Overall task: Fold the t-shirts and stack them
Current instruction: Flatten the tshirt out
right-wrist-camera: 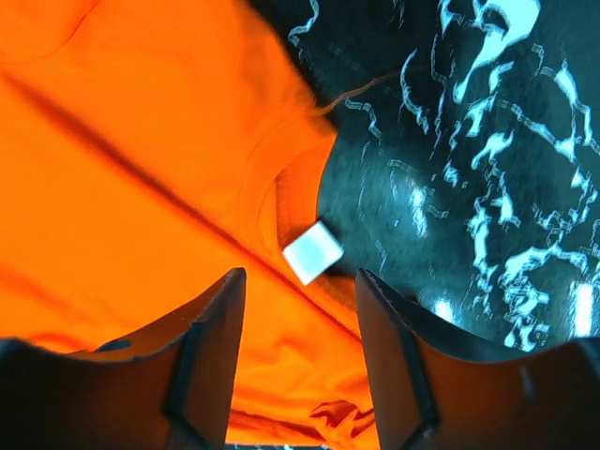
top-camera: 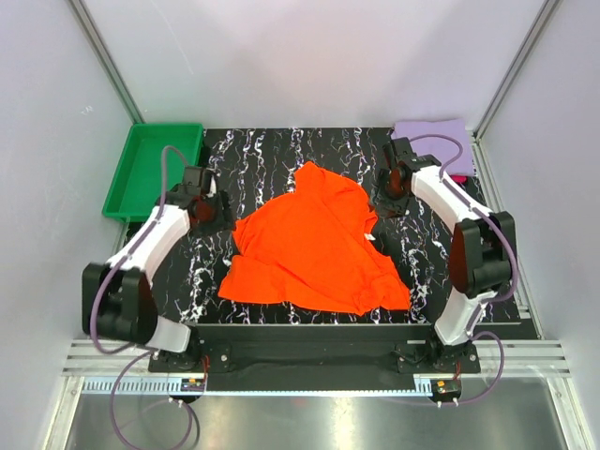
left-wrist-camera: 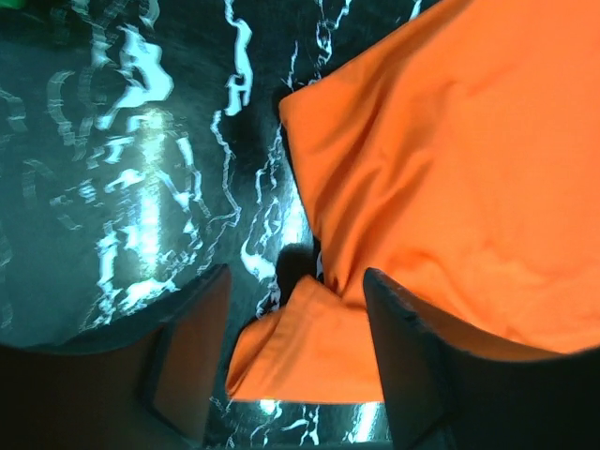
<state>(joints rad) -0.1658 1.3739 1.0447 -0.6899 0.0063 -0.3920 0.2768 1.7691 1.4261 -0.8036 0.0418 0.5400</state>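
Orange t-shirt [top-camera: 314, 246], top view, where's it at? (A)
Crumpled mid-tabletop [top-camera: 253, 159]. Left pincer [top-camera: 216, 216] is at its left side, right pincer [top-camera: 386, 202] at its far-right side. Lavender t-shirt [top-camera: 433, 136] sits folded at the far right corner, green tray [top-camera: 169, 127] by the far left corner. (B)
Left wrist? (A)
Fingers [left-wrist-camera: 192, 366] spread, nothing pinched. A cloth corner lies on the tabletop right between them. (B)
Right wrist? (A)
Also spread, empty. Collar [right-wrist-camera: 255, 202] with white label [right-wrist-camera: 312, 251] sits just ahead of the gap, cloth running under one finger. (B)
Step? (A)
Looks like grabbing to flatten before folding. Drop straight down and pinch one layer only: left on that corner, right on the collar seam, not the label. Then pull toward the left and right edges, low and even, so it doesn't bunch. (B)
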